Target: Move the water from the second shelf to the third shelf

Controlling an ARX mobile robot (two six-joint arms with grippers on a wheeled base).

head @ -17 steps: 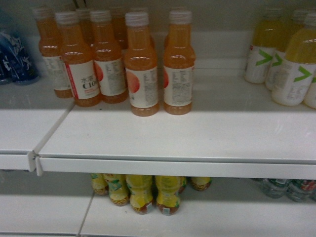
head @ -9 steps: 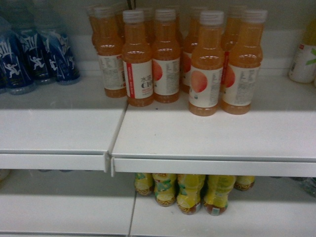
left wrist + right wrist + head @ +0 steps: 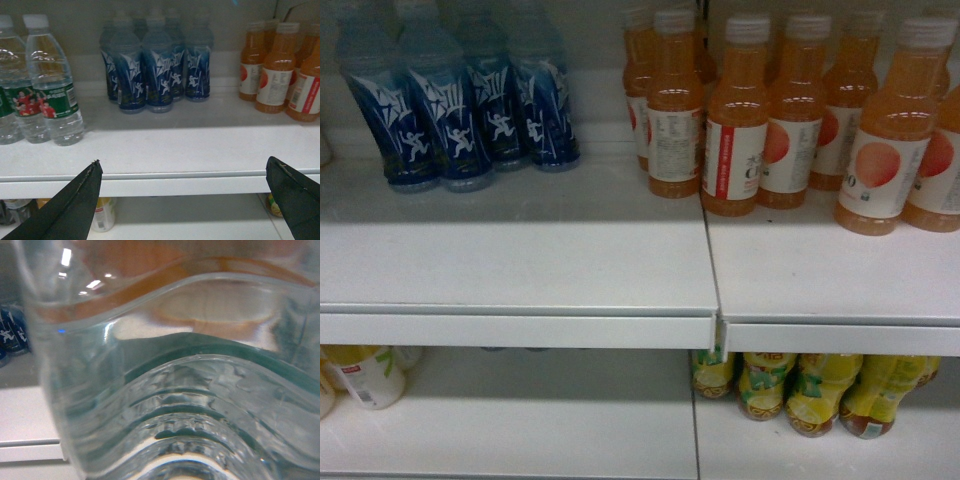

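A clear ribbed water bottle fills the right wrist view, pressed close to the camera. It hides my right gripper's fingers, which appear shut on it. Two more water bottles with green labels showing people in red stand at the left end of the shelf in the left wrist view. My left gripper is open in front of the shelf's front edge, with nothing between its black fingers. Neither gripper shows in the head view.
Several blue-labelled bottles stand at the back left of the upper shelf, with orange drink bottles to their right. On the shelf below are yellow bottles at right and a white-labelled bottle at left. A seam divides the shelf boards.
The head view has swung left. The orange bottles slid to the right of the frame and the blue-labelled bottles came fully into view.
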